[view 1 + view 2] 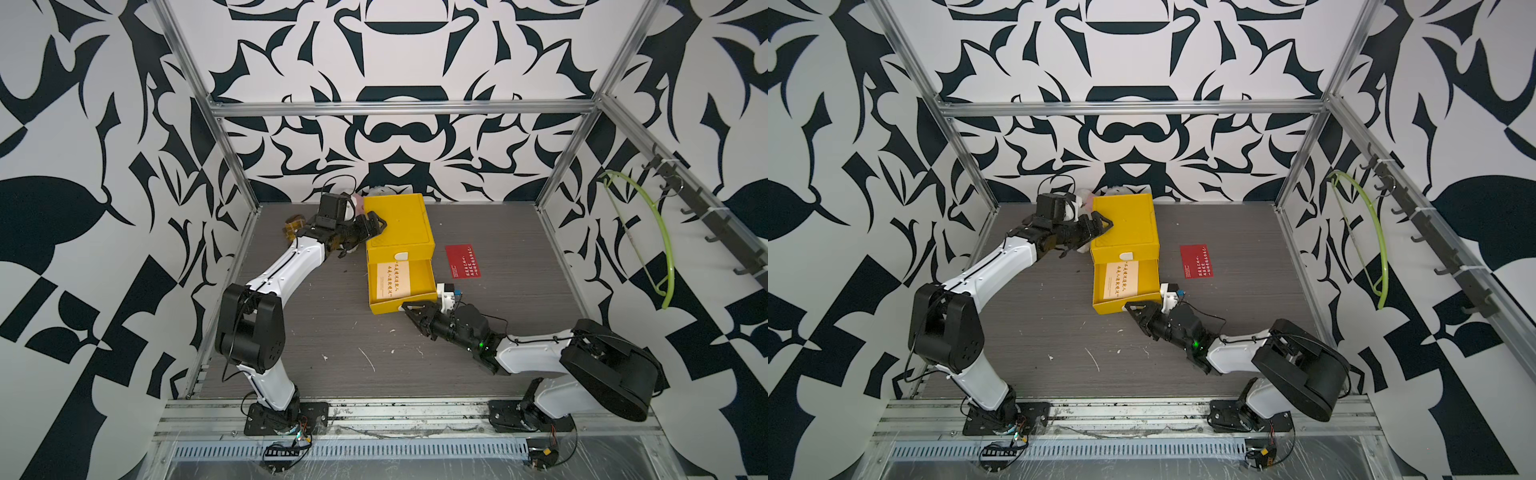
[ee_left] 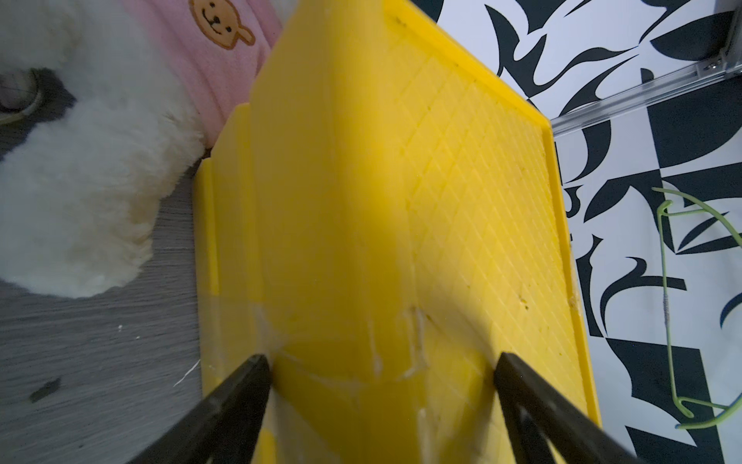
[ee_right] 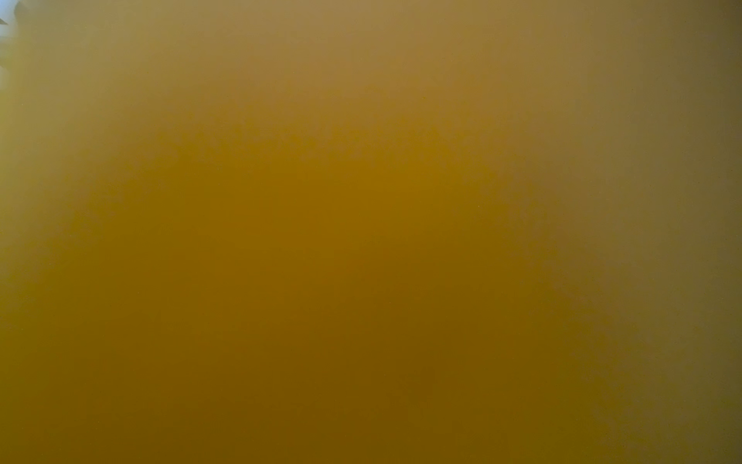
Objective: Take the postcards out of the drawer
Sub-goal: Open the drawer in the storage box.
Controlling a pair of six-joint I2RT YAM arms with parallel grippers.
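Observation:
A yellow box [image 1: 399, 224] [image 1: 1125, 224] stands mid-table with its drawer [image 1: 422, 279] [image 1: 1146, 279] pulled out toward the front. One cream postcard [image 1: 390, 280] [image 1: 1121, 279] with orange writing lies in the drawer. A red postcard [image 1: 462, 261] [image 1: 1196, 261] lies flat on the table to the box's right. My left gripper [image 1: 368, 237] [image 1: 1090, 237] [image 2: 381, 361] is open, its jaws astride the box's upper left edge. My right gripper [image 1: 409, 307] [image 1: 1133, 307] sits against the middle of the drawer's front. The right wrist view shows only the drawer's blurred yellow wall [image 3: 361, 241].
A white plush toy [image 2: 80, 201] in pink clothing sits behind the box's left rear corner. A yellow-brown plaid cloth [image 1: 293, 226] lies left of my left wrist. A green hanger [image 1: 660, 232] hangs on the right wall's hook rail. Metal frame posts border the table.

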